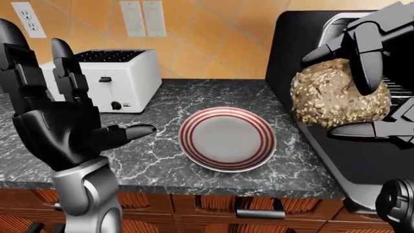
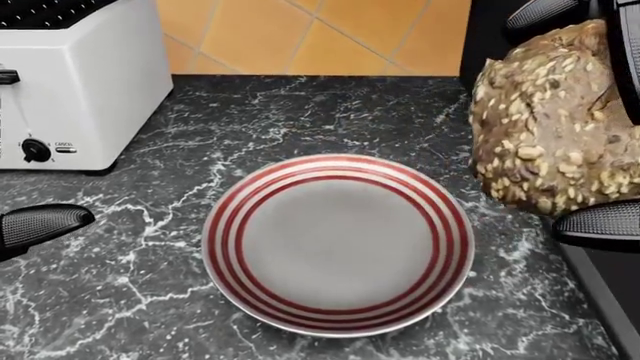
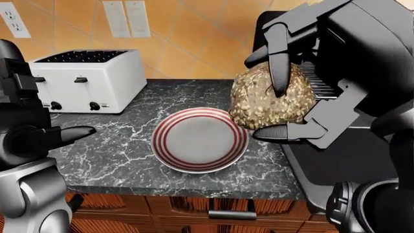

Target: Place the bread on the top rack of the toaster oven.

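A round seeded bread loaf (image 1: pixel 336 97) is held in my right hand (image 1: pixel 362 92), whose fingers close over its top and under its bottom. It hangs above the open door (image 1: pixel 362 160) of the black toaster oven (image 1: pixel 291 53) at the right of the left-eye view. A bit of the oven's wire rack (image 1: pixel 398 90) shows behind the loaf. The loaf also shows in the head view (image 2: pixel 550 127) and the right-eye view (image 3: pixel 268 97). My left hand (image 1: pixel 71 116) is open and empty, raised at the left.
An empty red-striped plate (image 1: pixel 226 138) lies on the dark marble counter (image 1: pixel 155 160), left of the oven door. A white toaster (image 1: pixel 113 77) stands at the upper left against the tiled wall. Wooden drawers (image 1: pixel 213 208) run below the counter edge.
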